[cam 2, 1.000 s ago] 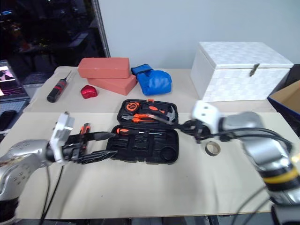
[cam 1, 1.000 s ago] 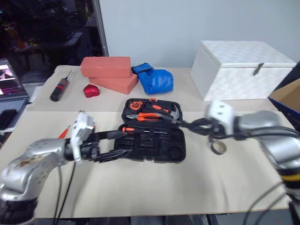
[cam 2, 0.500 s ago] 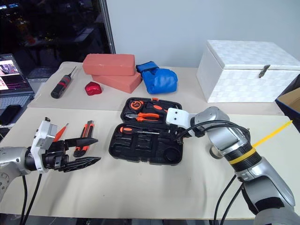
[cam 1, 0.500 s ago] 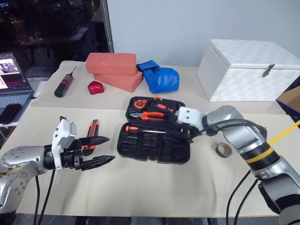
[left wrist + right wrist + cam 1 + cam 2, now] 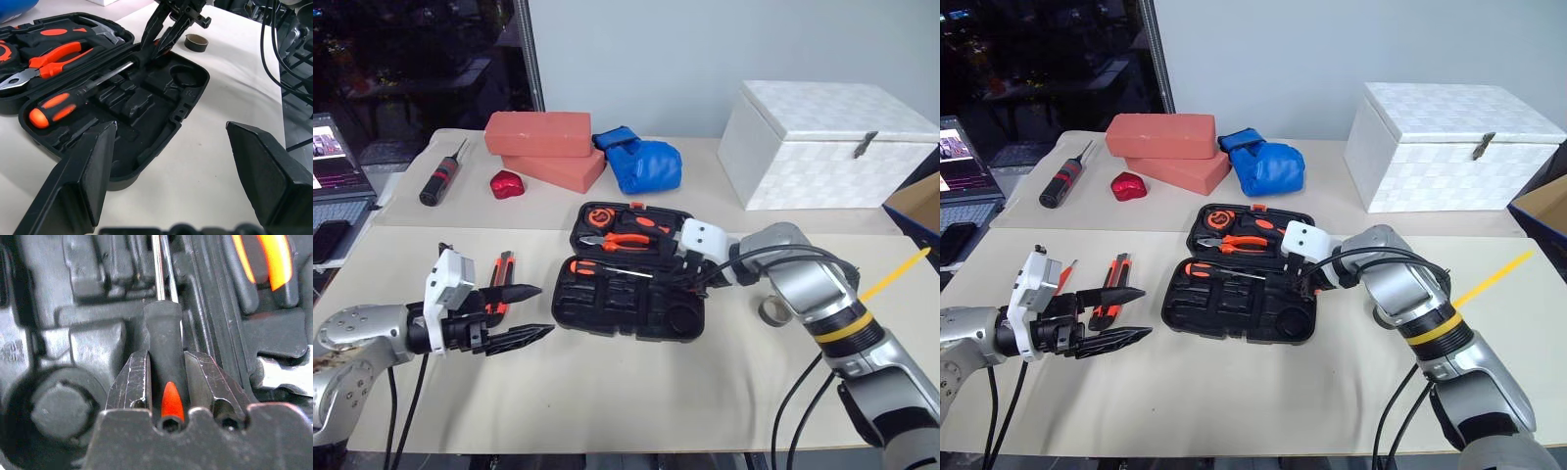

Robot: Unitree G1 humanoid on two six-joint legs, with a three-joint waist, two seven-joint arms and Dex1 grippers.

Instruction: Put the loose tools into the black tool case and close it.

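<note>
The black tool case lies open mid-table. In its far half sit pliers and other tools. One screwdriver lies in the near half, orange handle toward my left. My right gripper is shut on the black-and-orange handle of another screwdriver, low over the near half's right end, shaft pointing along the slots. My left gripper hovers open left of the case. Beside it lie the utility knife and an orange screwdriver, partly hidden by that hand. The tape roll rests right of the case.
At the back stand a white box, two red bricks, a blue glove, a small red object and a dark screwdriver. A laptop is at far left, a cardboard box at far right.
The camera view has shifted. My right gripper came left and lower over the case with its screwdriver. My left gripper drew back a little from the case, still open.
</note>
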